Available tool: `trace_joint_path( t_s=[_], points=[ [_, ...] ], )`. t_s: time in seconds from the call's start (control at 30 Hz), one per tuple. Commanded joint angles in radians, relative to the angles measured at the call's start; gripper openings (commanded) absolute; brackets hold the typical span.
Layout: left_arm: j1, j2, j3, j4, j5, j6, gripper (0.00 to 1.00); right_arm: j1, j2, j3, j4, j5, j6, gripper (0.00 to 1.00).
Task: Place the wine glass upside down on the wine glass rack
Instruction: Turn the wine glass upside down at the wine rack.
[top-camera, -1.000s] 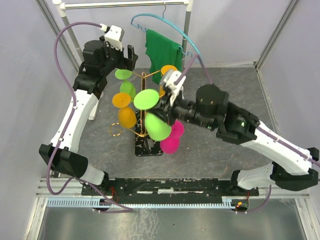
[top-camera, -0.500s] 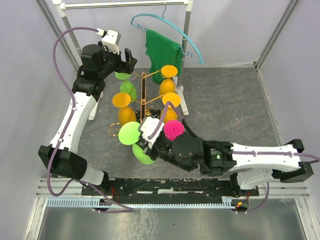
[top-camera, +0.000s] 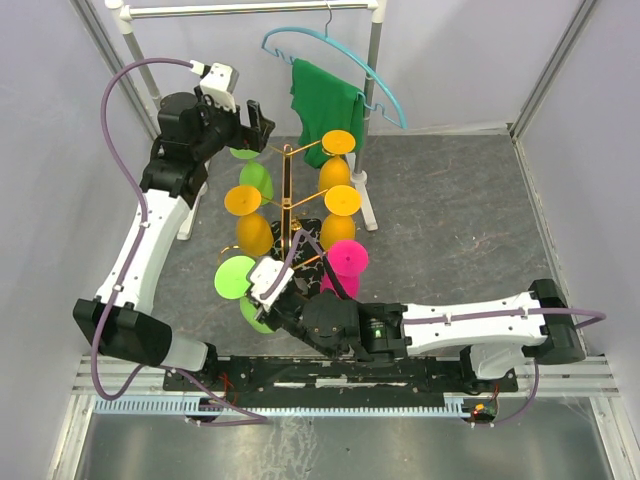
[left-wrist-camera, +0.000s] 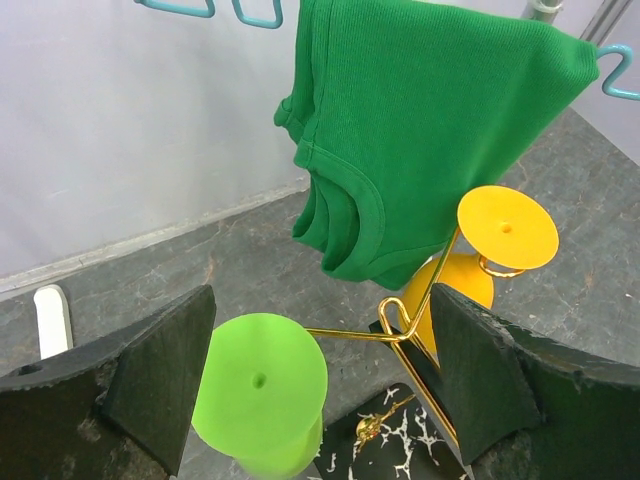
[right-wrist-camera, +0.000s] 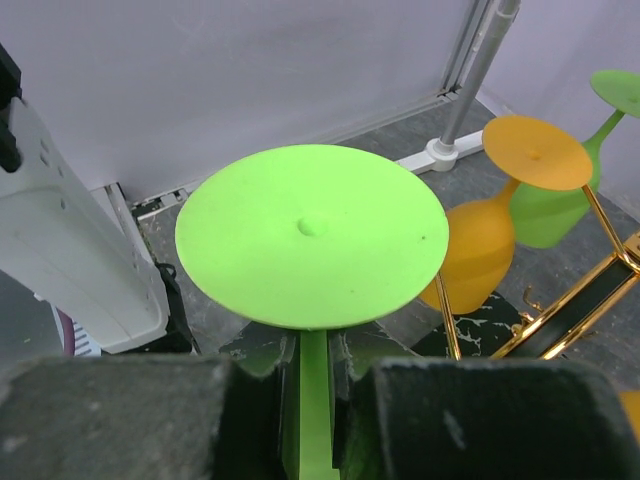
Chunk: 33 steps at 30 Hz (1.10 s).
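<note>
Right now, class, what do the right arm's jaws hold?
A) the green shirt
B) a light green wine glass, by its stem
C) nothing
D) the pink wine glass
B: in the right wrist view, the right arm's jaws are shut on the stem of the light green wine glass, whose round foot faces up.

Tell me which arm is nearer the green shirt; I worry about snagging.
Left. The left arm, jaws open, sits left of the green shirt; the right arm grips a green wine glass in front of the wine glass rack.
</note>
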Motion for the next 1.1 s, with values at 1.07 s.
trace_joint_path(
  t_s=[1.07],
  points=[
    [0.012, -0.051, -0.036, 0.086, 0.035, -0.023, 0.94, -0.145, 0.093, -0.077, 0.166, -0.011, 0.173, 0.01]
  ],
)
